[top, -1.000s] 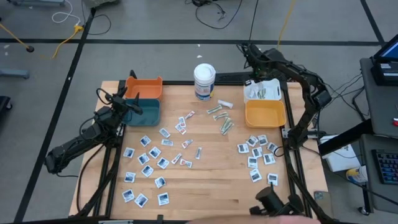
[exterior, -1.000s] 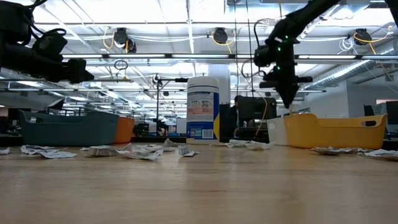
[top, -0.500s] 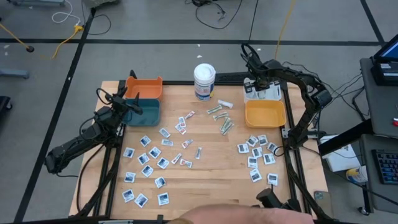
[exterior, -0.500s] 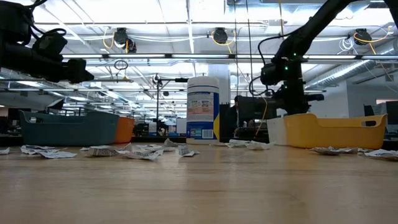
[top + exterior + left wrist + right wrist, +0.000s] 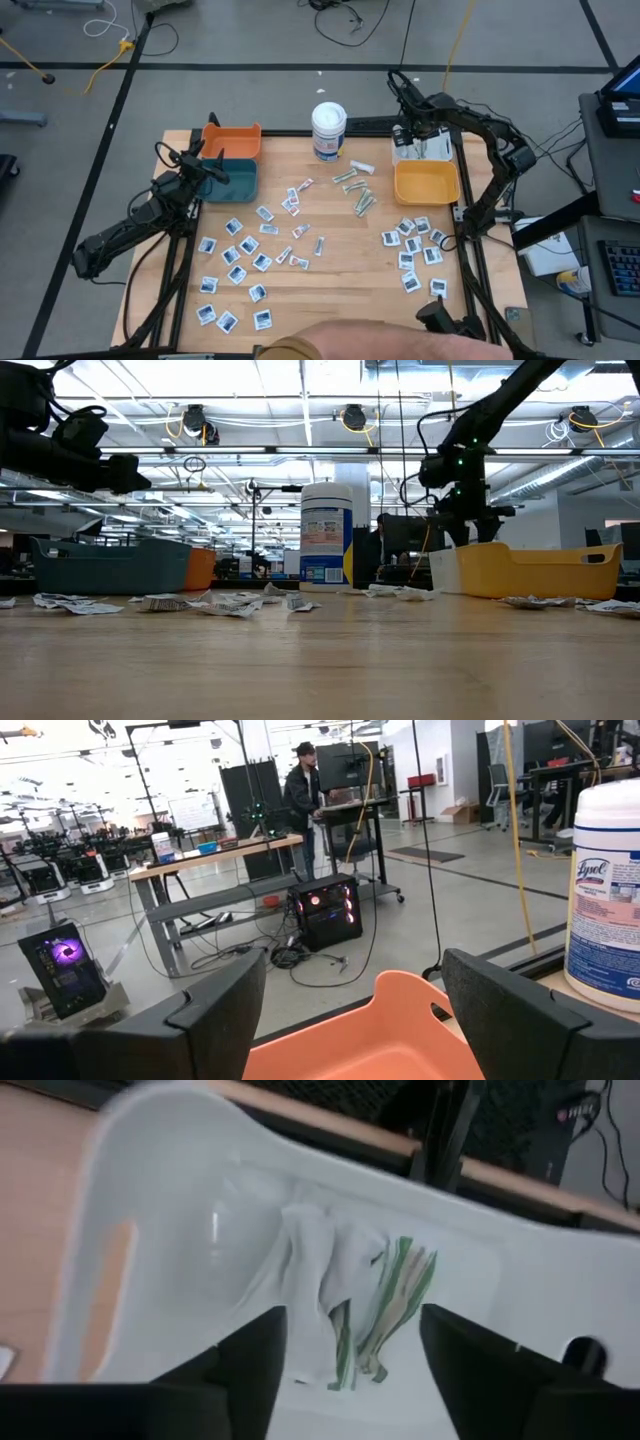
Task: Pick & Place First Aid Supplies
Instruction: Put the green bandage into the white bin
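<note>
My right gripper [image 5: 352,1380] [image 5: 411,137] stands open, pointing steeply down over the white bin [image 5: 432,150] at the table's far right. Between its fingers I see whitish packets and green-striped strips [image 5: 365,1305] lying on the bin's floor, apart from the fingers. Many first aid supplies lie flat on the wood: white-and-blue sachets at the left [image 5: 238,268] and right [image 5: 415,245], narrow strips in the middle [image 5: 356,190]. My left gripper [image 5: 355,1010] [image 5: 213,170] waits open and level at the far left, facing the orange bin [image 5: 400,1005].
A yellow bin [image 5: 426,184] stands just nearer than the white one. The orange bin [image 5: 232,138] and a teal bin [image 5: 236,181] stand at the far left. A tall white tub [image 5: 328,130] is at the far middle. A person's arm [image 5: 370,342] reaches in at the near edge.
My right gripper has come down toward the white bin and has opened. A person's arm has moved in along the table's near edge.
</note>
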### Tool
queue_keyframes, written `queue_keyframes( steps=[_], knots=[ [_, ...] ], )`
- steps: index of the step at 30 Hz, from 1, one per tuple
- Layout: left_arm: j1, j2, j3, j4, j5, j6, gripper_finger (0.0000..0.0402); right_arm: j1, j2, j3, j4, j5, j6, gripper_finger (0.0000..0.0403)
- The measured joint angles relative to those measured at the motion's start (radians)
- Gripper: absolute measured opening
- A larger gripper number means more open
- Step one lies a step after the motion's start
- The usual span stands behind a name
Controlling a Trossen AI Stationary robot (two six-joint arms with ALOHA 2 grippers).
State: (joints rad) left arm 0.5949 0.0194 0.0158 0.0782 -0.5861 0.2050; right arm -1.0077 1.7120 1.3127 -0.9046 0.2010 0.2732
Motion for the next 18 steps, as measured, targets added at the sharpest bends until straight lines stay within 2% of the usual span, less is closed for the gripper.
queue_keyframes(
  steps=[7, 18],
  knots=[
    [0.0, 0.0, 0.0, 0.0, 0.0, 0.0, 0.0308, 0.001, -0.042, 0.025, -0.046, -0.097, -0.03, 0.0257],
    [0.0, 0.0, 0.0, 0.0, 0.0, 0.0, 0.0308, 0.042, -0.102, 0.035, -0.12, -0.098, -0.024, 0.0254]
  ],
)
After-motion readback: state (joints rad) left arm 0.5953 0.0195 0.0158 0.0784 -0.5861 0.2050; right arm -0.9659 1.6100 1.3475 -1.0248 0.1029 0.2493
